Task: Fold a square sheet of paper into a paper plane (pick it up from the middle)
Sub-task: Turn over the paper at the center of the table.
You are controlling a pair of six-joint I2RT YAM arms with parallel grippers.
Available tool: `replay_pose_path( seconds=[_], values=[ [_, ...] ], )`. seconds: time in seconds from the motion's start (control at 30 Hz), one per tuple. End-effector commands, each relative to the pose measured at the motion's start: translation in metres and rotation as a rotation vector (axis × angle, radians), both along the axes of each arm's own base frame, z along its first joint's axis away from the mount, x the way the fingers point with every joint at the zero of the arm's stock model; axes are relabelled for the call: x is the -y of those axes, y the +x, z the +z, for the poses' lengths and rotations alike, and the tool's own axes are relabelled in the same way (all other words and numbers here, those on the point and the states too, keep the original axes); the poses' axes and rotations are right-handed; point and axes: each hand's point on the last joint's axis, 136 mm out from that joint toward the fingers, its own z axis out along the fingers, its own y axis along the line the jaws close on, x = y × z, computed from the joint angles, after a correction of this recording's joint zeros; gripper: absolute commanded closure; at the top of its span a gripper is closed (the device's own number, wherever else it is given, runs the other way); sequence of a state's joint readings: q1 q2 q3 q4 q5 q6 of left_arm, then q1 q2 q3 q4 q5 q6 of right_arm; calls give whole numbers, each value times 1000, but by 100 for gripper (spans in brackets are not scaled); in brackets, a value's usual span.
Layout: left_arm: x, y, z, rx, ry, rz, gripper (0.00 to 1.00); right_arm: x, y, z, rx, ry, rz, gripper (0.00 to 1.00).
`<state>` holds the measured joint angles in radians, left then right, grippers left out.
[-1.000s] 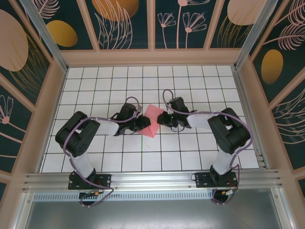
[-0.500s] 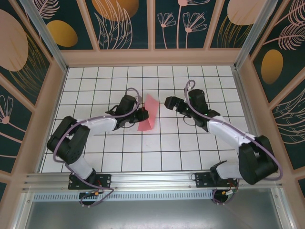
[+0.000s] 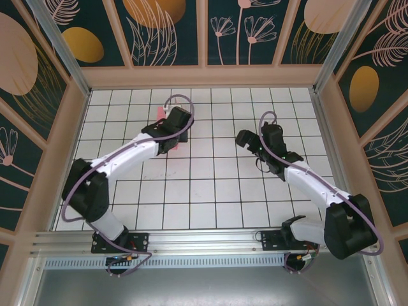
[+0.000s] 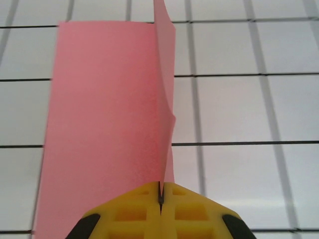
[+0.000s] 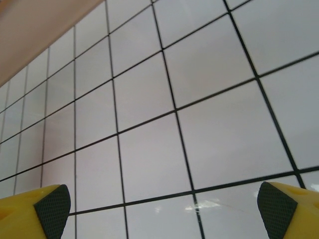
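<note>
Inspected: white grid table [image 3: 210, 210], smooth and faintly glossy, ruled into square tiles by thin dark lines. Above it, left arm [image 3: 127, 156] stretched far out; right arm [image 3: 306, 180] bent and carrying nothing.

Next, the square sheet of paper [image 4: 99, 124]: pinched in the left gripper [image 4: 160, 193] and running forward and back from it. Thin, matte, pink-red. One broad flat panel left of the pinch line, and a second layer standing nearly edge-on along that line, slightly buckled halfway out. Edges straight, far corners square. Judged lifted off the tiles, though contact cannot be ruled out.

Then the left gripper itself: clamped tight partway along the fold of the sheet, yellow fingers [image 4: 134, 216] meeting at a hairline seam. Well apart to its right, the right gripper [image 5: 164, 206]: spread wide, nothing between, dark textured pads [image 5: 52, 206] at its tips.

Progress, as judged: early. Pick-up done. At most a centre fold started, not pressed flat. No pointed nose, no layered wings. Left to do: flatten the crease, fold corners to a point, form wings.
</note>
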<state>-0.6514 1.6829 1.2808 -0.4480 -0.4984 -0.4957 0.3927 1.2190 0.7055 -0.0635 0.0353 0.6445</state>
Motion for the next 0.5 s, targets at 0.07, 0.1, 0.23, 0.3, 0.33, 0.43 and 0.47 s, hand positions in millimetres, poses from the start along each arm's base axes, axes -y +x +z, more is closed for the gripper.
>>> replay_pose_path(
  seconds=[0.07, 0.1, 0.23, 0.3, 0.33, 0.43, 0.47],
  values=[
    [-40, -3, -27, -53, 477, 126, 96, 34, -8, -16, -84, -27, -132, 1],
    [-36, -2, -31, -55, 507, 123, 96, 40, -10, -18, -99, -28, -151, 1],
    [-17, 0, -58, -81, 540, 81, 96, 62, -17, -26, -142, -20, -225, 1],
    [-3, -2, -76, -107, 517, 48, 96, 69, -19, -29, -153, 1, -243, 1],
    [5, -3, -84, -118, 498, 28, 96, 70, -20, -30, -155, 8, -243, 1],
    [28, -7, -105, -146, 446, -23, 96, 72, -21, -32, -165, 20, -247, 1],
    [35, -9, -110, -154, 431, -34, 96, 72, -21, -32, -168, 23, -246, 1]
  ],
)
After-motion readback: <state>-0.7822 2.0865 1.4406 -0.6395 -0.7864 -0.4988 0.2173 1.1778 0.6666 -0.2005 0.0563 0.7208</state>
